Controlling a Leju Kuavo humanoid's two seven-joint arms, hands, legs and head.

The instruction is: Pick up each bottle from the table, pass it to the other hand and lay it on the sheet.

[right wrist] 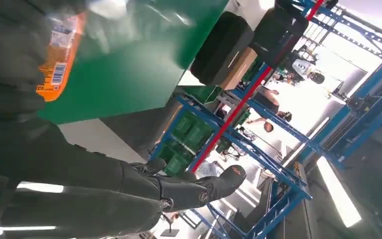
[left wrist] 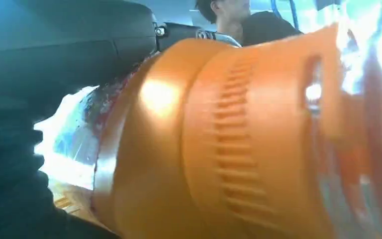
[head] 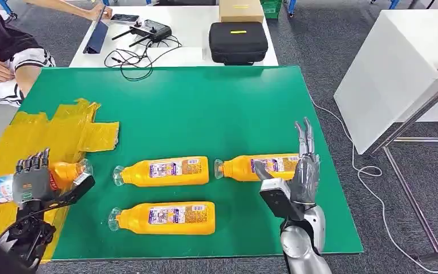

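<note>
My left hand grasps a bottle over the yellow sheet, at the left edge of the green table; the fingers are curled over its body near the label and the clear cap end points toward the table's middle. I judge this bottle is about to be laid down, and here is the first risk: it is round and smooth, so if I let go while it hangs above the sheet it could roll off the wrinkled plastic, or the fingers could catch the sheet and pull it. In the left wrist view the orange body is pressed close against the hand, so the hold looks firm. Three more bottles lie on their sides on the green: one in the middle, one nearer to me, and one to the right. My right hand is released, fingers straight and apart, held upright over the far end of that right bottle; whether it touches I cannot tell. The second risk is there: if the fingers close off the centre, the bottle may turn or slide away toward the middle one.
</note>
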